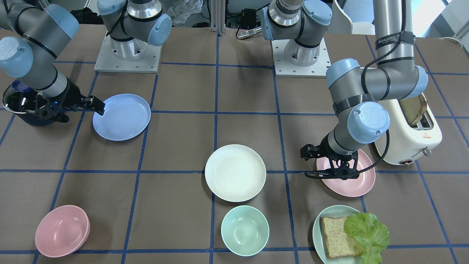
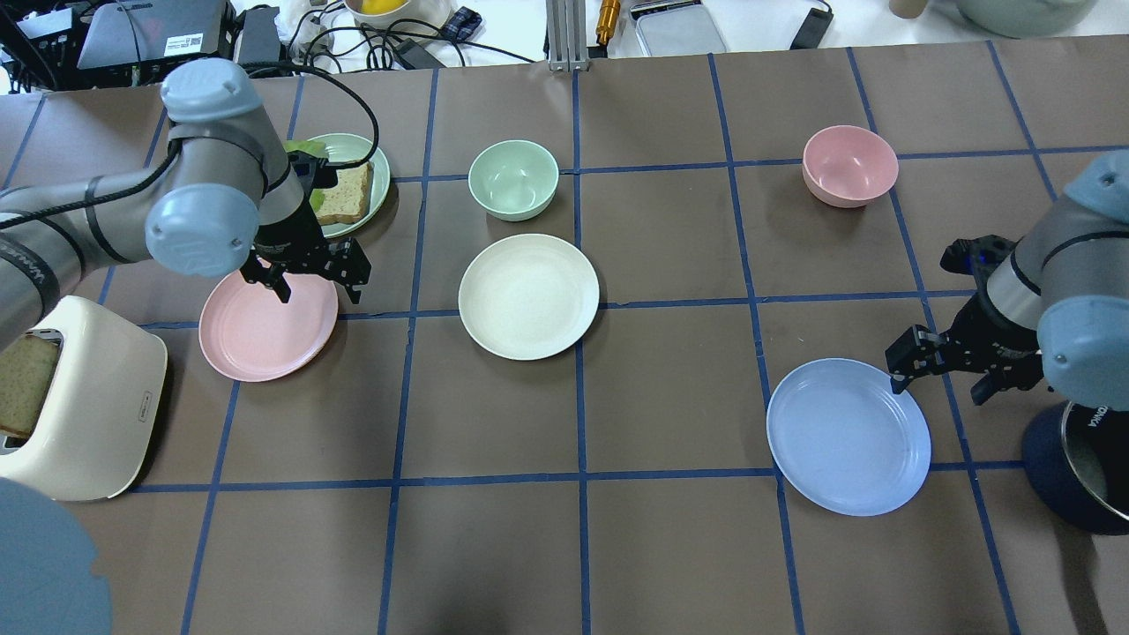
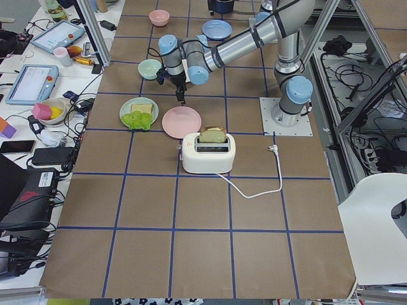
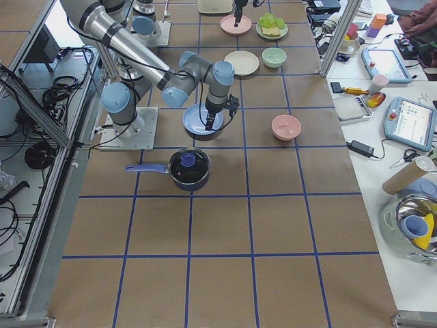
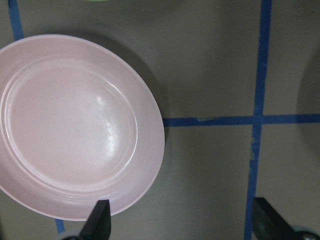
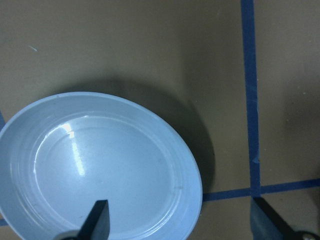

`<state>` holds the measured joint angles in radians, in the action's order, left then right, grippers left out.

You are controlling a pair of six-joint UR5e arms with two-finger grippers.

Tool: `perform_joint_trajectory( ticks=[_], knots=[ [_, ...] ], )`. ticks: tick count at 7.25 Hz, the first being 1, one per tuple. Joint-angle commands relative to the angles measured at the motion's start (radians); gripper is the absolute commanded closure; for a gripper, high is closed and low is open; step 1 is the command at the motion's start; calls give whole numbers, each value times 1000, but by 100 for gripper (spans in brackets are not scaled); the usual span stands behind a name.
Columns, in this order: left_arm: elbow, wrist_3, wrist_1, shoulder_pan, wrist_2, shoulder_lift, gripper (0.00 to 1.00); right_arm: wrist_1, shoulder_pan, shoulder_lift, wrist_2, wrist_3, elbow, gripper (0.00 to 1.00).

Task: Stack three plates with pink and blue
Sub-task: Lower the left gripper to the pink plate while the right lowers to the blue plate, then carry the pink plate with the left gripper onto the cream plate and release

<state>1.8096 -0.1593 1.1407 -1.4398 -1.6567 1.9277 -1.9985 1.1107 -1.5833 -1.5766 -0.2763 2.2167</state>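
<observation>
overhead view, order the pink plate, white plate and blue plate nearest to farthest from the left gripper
From the left gripper:
1. pink plate: the gripper is over its rim, on the view's left.
2. white plate: middle of the table.
3. blue plate: far right side.

Toaster just beside pink plate

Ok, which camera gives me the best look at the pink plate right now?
The left wrist-mounted view: the pink plate fills much of the frame, unobstructed except one of the fingers at its rim. Overhead shows it smaller, the left gripper overlapping its edge. Front-facing, the arm covers part; both side views show it small.
</observation>
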Motion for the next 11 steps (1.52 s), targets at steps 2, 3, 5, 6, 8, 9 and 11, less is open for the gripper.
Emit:
perform_joint_trajectory(
  ticks=[2, 3, 5, 6, 8, 9, 11],
  knots=[
    [19, -17, -72, 1, -40, 88, 53, -162, -43, 28, 55, -38, 104, 4],
    [16, -19, -64, -1, -40, 80, 83, -180, -43, 63, 55, -41, 103, 10],
    [16, -17, -64, -8, -40, 76, 100, -215, -43, 75, 56, -70, 106, 13],
    [16, -3, -65, -19, -41, 70, 100, -213, -45, 75, 56, -84, 106, 20],
    [-5, 35, -15, -81, -38, 39, 100, -204, -77, 75, 56, -128, 106, 46],
    [-56, 73, 41, -134, -44, 28, 100, -197, -95, 75, 56, -151, 107, 61],
    [-203, 215, 155, -241, -35, 49, 100, -195, -100, 75, 82, -171, 107, 90]
  ],
)
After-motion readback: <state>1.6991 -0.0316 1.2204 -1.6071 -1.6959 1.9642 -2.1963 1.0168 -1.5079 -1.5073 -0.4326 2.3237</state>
